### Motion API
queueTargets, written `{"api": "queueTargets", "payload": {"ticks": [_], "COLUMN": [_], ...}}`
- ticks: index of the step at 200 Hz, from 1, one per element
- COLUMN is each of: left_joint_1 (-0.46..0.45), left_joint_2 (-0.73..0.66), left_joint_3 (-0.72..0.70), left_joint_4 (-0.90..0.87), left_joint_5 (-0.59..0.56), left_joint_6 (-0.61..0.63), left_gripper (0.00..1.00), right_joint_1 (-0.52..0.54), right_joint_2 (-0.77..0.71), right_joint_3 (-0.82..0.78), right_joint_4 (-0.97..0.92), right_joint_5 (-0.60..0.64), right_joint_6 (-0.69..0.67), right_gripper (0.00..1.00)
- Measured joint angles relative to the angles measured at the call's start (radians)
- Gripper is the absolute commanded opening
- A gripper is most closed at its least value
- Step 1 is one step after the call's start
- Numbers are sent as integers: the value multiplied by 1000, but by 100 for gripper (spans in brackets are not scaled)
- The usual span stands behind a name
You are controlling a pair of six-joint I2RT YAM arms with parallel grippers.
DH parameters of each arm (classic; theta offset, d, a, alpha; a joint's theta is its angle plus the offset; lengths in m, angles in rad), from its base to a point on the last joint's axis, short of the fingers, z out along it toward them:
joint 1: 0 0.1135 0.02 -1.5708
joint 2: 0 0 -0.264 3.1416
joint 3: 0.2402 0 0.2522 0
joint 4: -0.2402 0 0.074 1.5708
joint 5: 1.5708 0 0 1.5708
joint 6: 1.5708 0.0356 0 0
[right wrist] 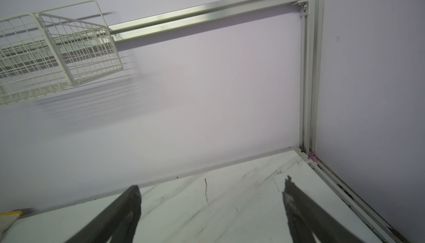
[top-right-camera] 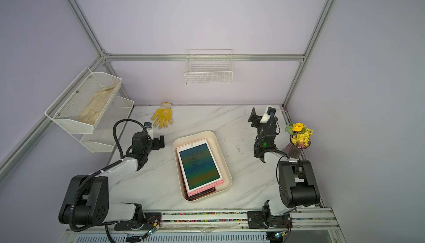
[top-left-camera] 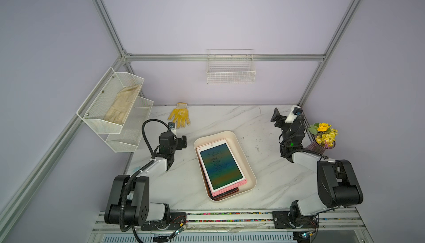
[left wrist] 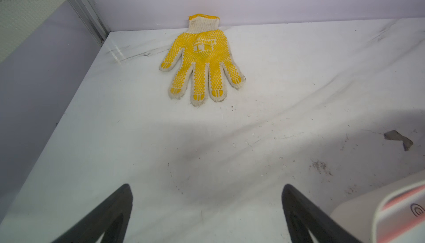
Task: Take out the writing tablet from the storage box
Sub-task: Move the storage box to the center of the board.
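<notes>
From my remote seat, the scuffed white marble tabletop sits inside lilac walls, and the pink writing tablet lies in the cream storage box at centre, hiding most of a darker tablet beneath, with the left gripper spread at ten o'clock and the right gripper spread at two o'clock, both apart from the box.

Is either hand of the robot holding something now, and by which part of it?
Nothing is held. The left hand and the right hand are both open and empty; the writing tablet lies in the storage box.
</notes>
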Motion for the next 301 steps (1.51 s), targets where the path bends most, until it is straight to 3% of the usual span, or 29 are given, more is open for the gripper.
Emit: {"api": "queueTargets", "payload": {"ticks": [30,87,137,193,239,301], "left_joint_1": [-56,-89,-175,-221,-250,-259], "left_joint_2": [-45,-35,-32,-54,-92,-17], "left_joint_3": [31,178,189,189,189,189], "left_joint_4": [-156,-423,-610,-706,-717,-757], "left_joint_5": [-18,60,90,131,152,160], "left_joint_6": [-30,-187,-298,-412,-465,-487], "left_gripper": [100,100,100,99,87,65], "right_joint_1": [-1,27,161,290,361,394], "right_joint_2": [0,12,61,167,196,215], "right_joint_3": [84,171,301,390,385,385], "right_joint_4": [-188,-455,-681,-860,-919,-924], "right_joint_5": [-87,-261,-296,-332,-375,-405], "right_joint_6": [62,111,65,39,41,60], "right_gripper": [97,97,97,87,87,88]}}
